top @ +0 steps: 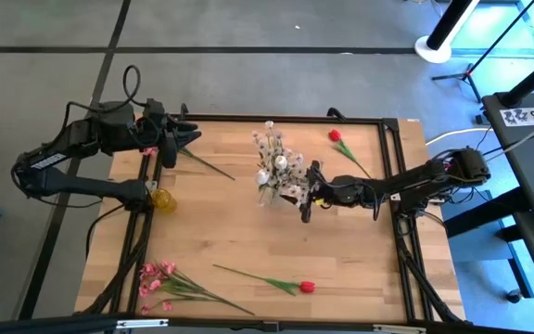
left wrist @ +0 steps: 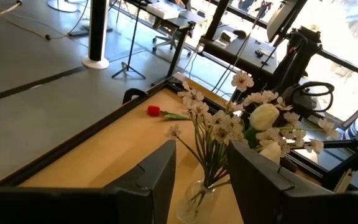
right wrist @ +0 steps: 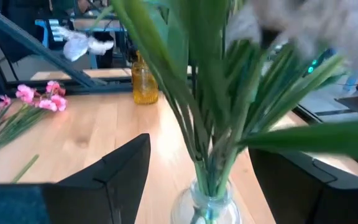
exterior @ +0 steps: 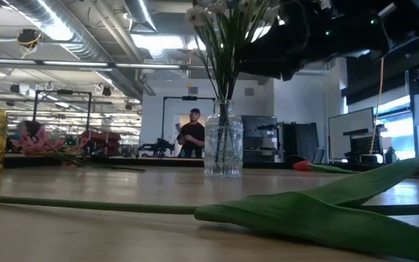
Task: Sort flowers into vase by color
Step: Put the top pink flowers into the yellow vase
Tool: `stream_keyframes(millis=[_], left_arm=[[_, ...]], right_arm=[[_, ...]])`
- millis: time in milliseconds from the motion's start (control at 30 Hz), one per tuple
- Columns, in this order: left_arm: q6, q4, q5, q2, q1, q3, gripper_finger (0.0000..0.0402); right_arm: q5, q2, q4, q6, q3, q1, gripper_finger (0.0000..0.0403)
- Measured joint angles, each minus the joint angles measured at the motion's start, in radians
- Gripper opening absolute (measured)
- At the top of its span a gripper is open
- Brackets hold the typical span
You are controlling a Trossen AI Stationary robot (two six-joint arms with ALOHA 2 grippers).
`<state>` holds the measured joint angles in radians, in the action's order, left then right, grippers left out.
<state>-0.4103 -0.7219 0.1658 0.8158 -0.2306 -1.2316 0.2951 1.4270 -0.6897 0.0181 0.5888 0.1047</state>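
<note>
Right gripper (top: 308, 197) is seen open, nothing held, just beside the clear glass vase (top: 269, 194) of white flowers (top: 276, 160). Left gripper (top: 182, 139) is open, waiting. Risk: on withdrawal, stems may be snagged and the vase tipped.

Green stems (right wrist: 210, 124) in glass vase (right wrist: 207, 208)

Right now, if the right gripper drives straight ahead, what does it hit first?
Probably the clear glass vase of white flowers: the right gripper, fingers open, points straight at its green stems, already close; exact gap unclear.
</note>
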Motion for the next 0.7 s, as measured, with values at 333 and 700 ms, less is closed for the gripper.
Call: stream_keyframes(millis=[333, 700], left_arm=[[0.008, 0.0, -0.039, 0.0, 0.001, 0.0, 0.014], [0.017, -0.018, -0.139, 0.0, 0.002, 0.005, 0.014]], right_arm=[[0.031, -0.244, 0.306, 0.002, 0.0, 0.0, 0.0273], [0.201, -0.479, 1.164, 0.278, 0.224, -0.007, 0.0273]])
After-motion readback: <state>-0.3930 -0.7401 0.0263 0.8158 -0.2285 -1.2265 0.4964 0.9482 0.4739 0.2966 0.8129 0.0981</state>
